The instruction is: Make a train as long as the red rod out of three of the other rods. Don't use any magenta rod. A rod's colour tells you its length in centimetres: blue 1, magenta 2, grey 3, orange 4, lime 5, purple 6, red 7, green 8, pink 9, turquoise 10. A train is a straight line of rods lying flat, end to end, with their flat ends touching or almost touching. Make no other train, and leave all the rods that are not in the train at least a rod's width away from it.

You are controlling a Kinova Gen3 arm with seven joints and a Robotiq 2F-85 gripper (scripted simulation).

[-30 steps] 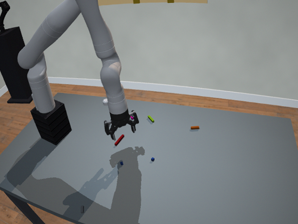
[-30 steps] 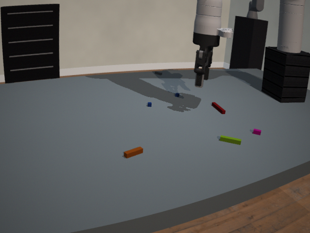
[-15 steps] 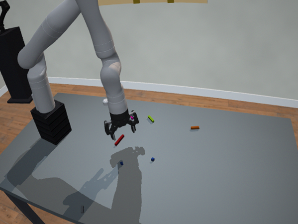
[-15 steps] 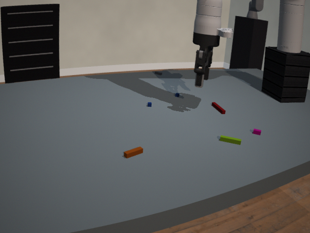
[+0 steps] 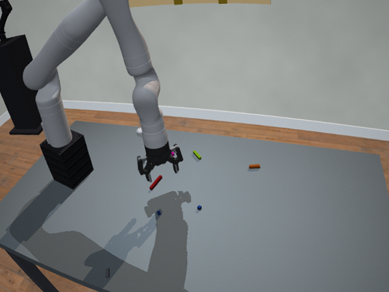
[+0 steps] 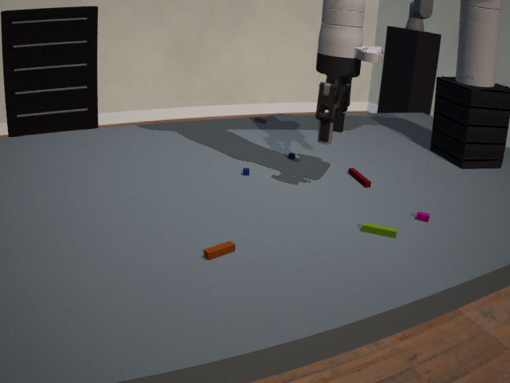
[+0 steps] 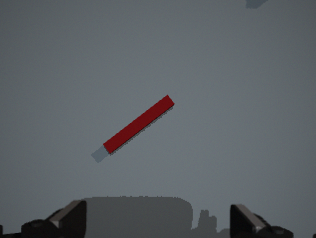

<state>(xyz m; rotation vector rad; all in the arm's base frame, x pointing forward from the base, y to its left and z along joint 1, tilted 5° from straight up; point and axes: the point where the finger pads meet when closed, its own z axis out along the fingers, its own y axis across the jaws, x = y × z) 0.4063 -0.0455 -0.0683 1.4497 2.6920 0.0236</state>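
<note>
The red rod (image 5: 156, 182) (image 6: 359, 177) (image 7: 139, 124) lies flat, apart from the other rods. The lime rod (image 5: 197, 155) (image 6: 379, 230) and the orange rod (image 5: 254, 166) (image 6: 220, 250) lie flat, well apart. One blue rod (image 5: 199, 207) (image 6: 245, 171) lies in the light; another blue rod (image 5: 158, 212) (image 6: 291, 155) lies in the arm's shadow. The grey rod (image 5: 107, 272) (image 6: 260, 120) lies in shadow near a table edge. My gripper (image 5: 162, 176) (image 6: 331, 135) (image 7: 157, 219) is open and empty, high above the table beside the red rod.
The magenta rod (image 5: 172, 153) (image 6: 422, 216) lies near the lime rod, partly hidden behind my gripper in the top view. The arm's black base block (image 5: 68, 159) (image 6: 470, 123) stands on the table (image 5: 308, 219) (image 6: 123, 308). No rods touch each other.
</note>
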